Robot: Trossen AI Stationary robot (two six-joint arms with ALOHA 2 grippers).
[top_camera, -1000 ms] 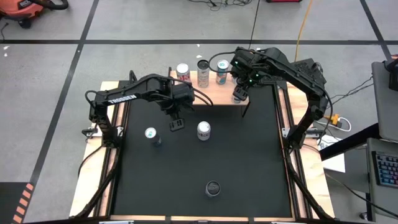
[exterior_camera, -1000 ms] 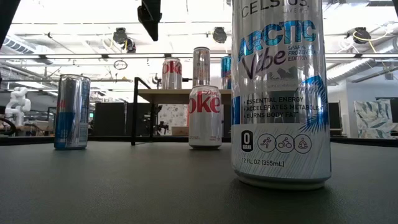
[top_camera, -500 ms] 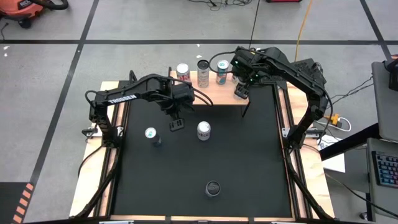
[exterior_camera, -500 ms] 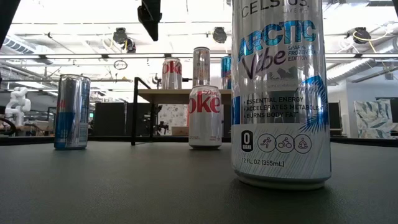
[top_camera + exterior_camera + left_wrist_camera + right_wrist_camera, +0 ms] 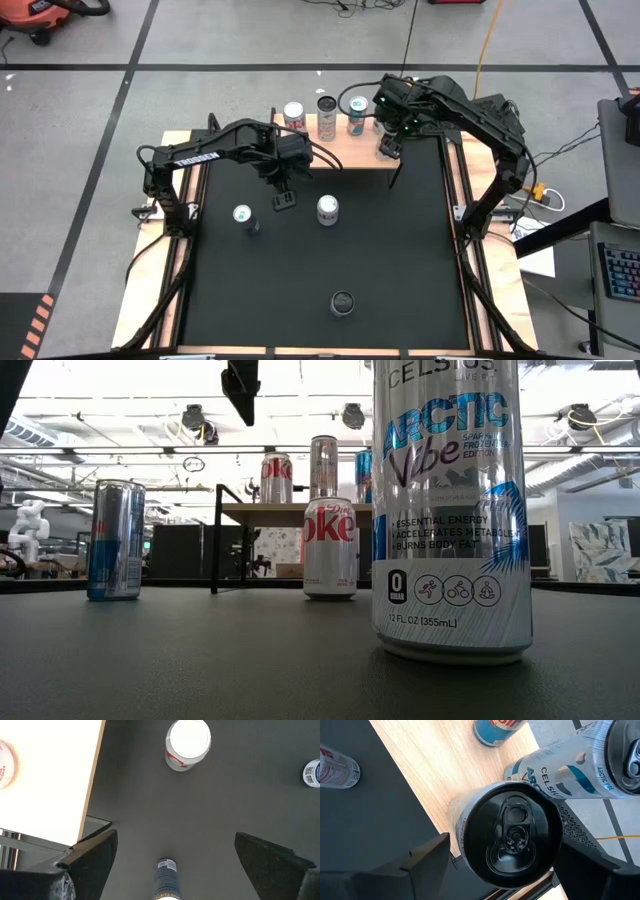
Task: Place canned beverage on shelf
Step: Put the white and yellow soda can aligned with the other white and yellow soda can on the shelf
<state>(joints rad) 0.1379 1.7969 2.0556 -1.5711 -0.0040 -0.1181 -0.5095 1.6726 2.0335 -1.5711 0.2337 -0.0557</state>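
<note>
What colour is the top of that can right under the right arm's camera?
Black top with a black tab; the right wrist view shows it best.

Celsius can [image 5: 452, 510] nearest; Coke can [image 5: 329, 547] before shelf [image 5: 290, 512].

place: lab/workshop | cues: taped concrete floor [image 5: 250, 40]; exposed ceiling ducts [image 5: 120, 455]

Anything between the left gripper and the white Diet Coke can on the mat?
Nothing visible. The open left gripper hovers beside the white Diet Coke can, with only bare black mat between them.
</note>
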